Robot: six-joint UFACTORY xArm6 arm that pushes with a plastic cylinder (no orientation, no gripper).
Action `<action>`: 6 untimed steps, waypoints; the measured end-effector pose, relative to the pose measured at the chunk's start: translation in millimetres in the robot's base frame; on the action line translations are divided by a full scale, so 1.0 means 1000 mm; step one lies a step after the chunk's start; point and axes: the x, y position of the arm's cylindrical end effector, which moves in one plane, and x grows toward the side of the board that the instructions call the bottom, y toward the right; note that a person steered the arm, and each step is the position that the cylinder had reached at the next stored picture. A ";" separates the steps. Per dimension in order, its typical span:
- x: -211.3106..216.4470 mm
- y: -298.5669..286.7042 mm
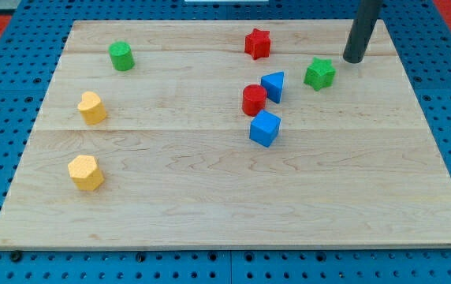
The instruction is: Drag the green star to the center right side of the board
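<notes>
Standing on the bench (210, 197), my tip (353, 60), a plain rod tool holding nothing, sits just upper-right of the green star (319, 73).

My tip (353, 59) rests on the board near its top right corner, close to the top edge and well in from the right edge. The dark rod rises from it almost upright, leaning slightly toward the view's right as it climbs, and leaves the picture at the top edge. No more of the arm shows above the rod.
</notes>
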 end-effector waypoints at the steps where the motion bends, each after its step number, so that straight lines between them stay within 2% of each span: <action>1: -0.004 0.007; 2: -0.009 0.007; 3: -0.020 -0.053; 4: 0.006 -0.096; 6: 0.062 -0.010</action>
